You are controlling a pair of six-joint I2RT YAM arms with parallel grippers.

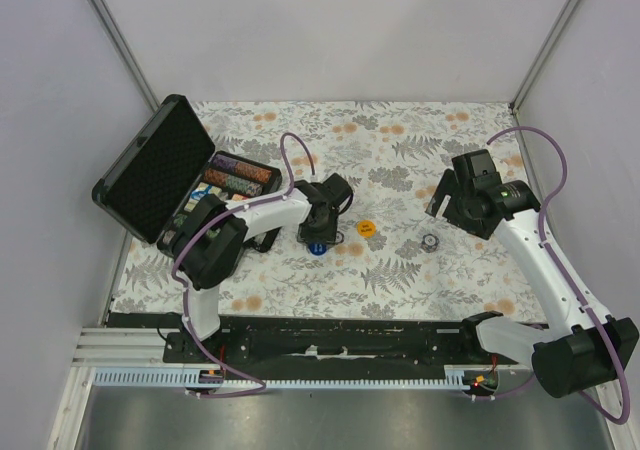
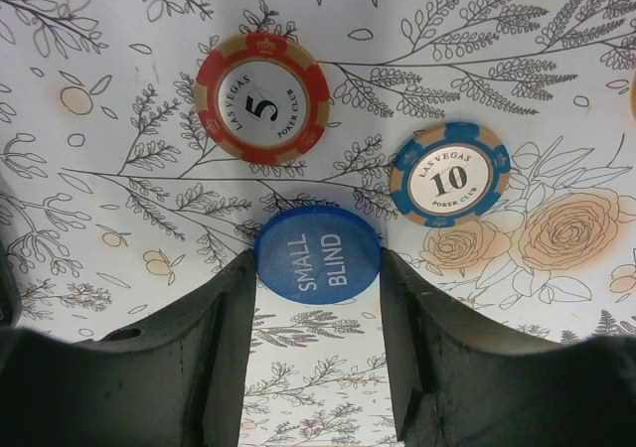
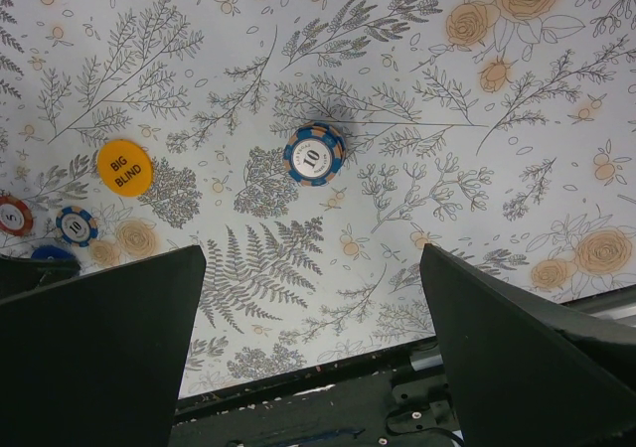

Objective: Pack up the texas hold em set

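Note:
The black case [image 1: 160, 165] lies open at the far left, with rows of striped chips [image 1: 238, 175] inside. My left gripper [image 2: 316, 263] is down on the cloth, its fingers pressed against both sides of the blue SMALL BLIND button [image 2: 318, 253], which lies flat. In the top view the left gripper [image 1: 318, 235] covers only the top edge of that button [image 1: 317, 247]. Just beyond it lie a red 5 chip [image 2: 261, 97] and a blue 10 chip [image 2: 449, 174]. My right gripper [image 3: 313, 268] hangs open and empty above the cloth, its place in the top view [image 1: 447, 205] being right of centre.
An orange BIG BLIND button [image 1: 366, 228] lies right of the left gripper and also shows in the right wrist view [image 3: 125, 167]. A short stack of blue 10 chips [image 3: 315, 153] stands below the right gripper, in the top view [image 1: 430, 241]. The table's black front rail [image 3: 328, 407] runs along the near edge.

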